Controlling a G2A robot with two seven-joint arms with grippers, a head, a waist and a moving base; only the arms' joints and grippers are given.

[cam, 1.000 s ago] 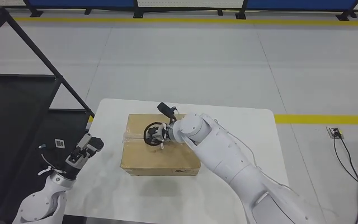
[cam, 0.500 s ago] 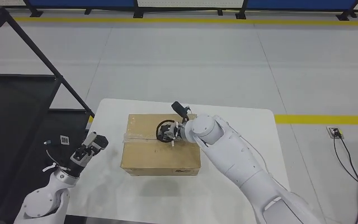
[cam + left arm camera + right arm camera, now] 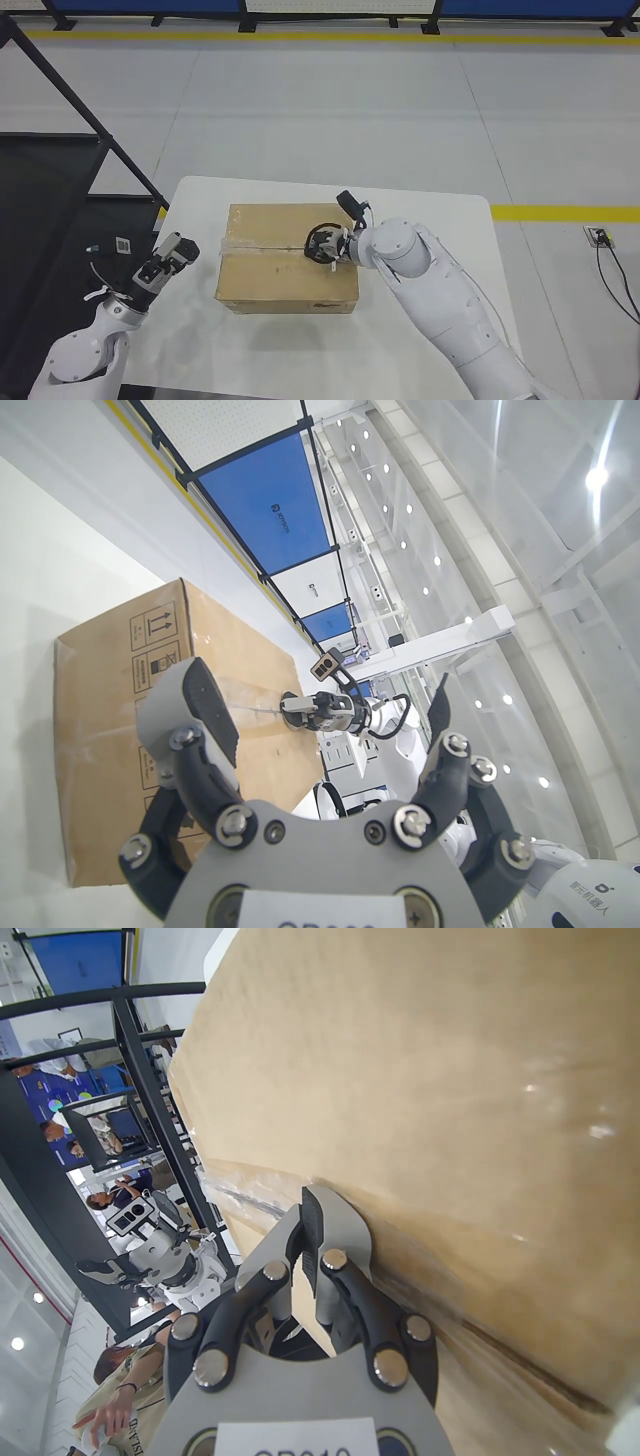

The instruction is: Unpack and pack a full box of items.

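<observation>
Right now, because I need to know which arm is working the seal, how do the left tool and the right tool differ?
The left tool is open; the right tool is shut. The left tool hangs off one end of the box, apart from it; the right tool is on the box top, at the taped seam. Both have the same two-fingered grey build with black pads.

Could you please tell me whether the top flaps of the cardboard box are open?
No, the box is shut on top, its flaps flat with clear tape along their seam.
</observation>
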